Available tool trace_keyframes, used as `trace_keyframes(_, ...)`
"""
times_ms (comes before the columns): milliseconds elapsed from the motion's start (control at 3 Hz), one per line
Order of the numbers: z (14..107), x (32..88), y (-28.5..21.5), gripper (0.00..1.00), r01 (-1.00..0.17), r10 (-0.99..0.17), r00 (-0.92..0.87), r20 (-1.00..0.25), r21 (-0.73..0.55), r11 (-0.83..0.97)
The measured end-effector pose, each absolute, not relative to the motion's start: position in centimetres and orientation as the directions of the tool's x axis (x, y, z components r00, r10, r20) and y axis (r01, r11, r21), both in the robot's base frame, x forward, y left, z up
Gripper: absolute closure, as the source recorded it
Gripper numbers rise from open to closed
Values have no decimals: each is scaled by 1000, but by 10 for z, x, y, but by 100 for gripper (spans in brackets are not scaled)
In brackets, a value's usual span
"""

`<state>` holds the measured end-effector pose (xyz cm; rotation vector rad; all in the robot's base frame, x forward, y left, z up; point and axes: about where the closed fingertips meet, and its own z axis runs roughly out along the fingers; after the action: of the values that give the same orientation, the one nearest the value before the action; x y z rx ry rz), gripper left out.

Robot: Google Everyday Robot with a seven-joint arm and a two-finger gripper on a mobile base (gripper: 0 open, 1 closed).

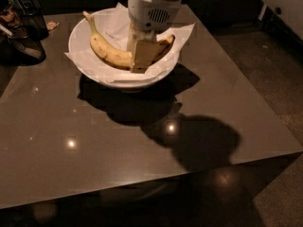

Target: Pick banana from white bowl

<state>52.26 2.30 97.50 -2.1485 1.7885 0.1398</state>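
Note:
The banana (106, 51), yellow with brown speckles, lies curved across the white bowl (75, 42), which is lined with crumpled white paper (182, 32). Its stem points up and to the left, past the bowl's rim. Its dark end is at the right. My gripper (141, 56) comes down from above into the bowl and is shut on the banana's middle. A tan finger (144, 55) covers the front of the fruit. The far finger is hidden behind it.
The bowl stands at the back of a dark glossy table (94, 145). Dark clutter and a wire basket (23, 27) sit at the back left corner. The table's front edge and right edge drop to a speckled floor (279, 79).

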Motion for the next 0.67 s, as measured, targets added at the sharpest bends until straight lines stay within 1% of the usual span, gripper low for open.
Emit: trace_keyframes(667,981,450,20,100,-979,-919,182,-348,-152,-136)
